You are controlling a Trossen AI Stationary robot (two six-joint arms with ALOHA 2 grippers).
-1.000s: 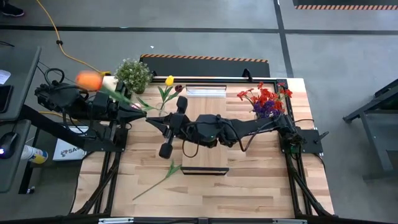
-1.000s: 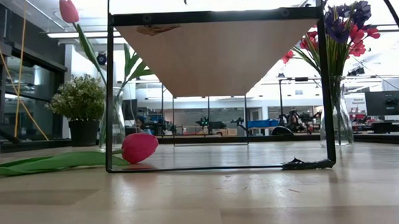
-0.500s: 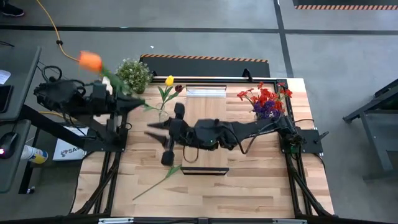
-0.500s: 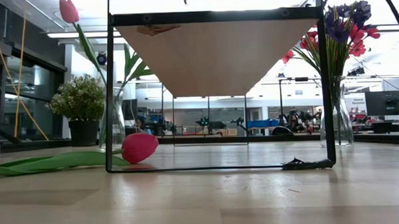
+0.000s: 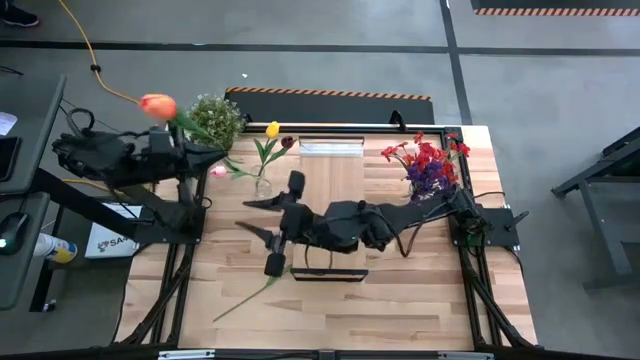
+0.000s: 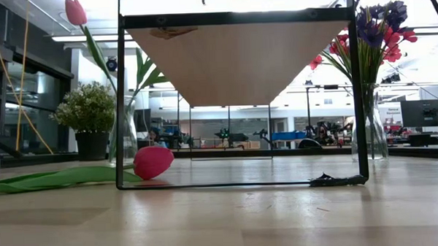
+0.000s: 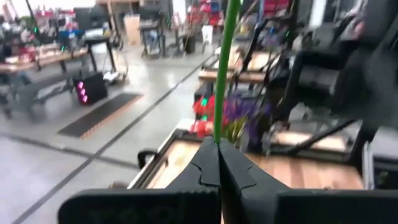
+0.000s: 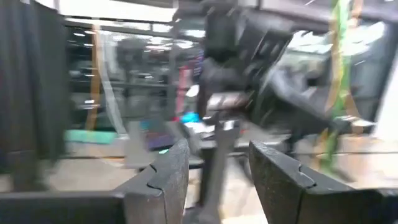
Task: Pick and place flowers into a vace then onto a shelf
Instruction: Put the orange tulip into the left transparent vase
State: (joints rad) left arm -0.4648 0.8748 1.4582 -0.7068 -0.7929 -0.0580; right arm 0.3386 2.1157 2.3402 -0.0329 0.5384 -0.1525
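One orange flower (image 5: 158, 105), head toward the table's left rear, stem clenched in left end effector (image 5: 212, 152); right end effector (image 5: 262, 219) released.

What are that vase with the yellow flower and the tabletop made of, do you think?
The vase looks like clear glass: you see straight through it to the stems inside, and it glints. The tabletop looks like pale wood planks with a smooth finish, judging by the visible strips and grain.
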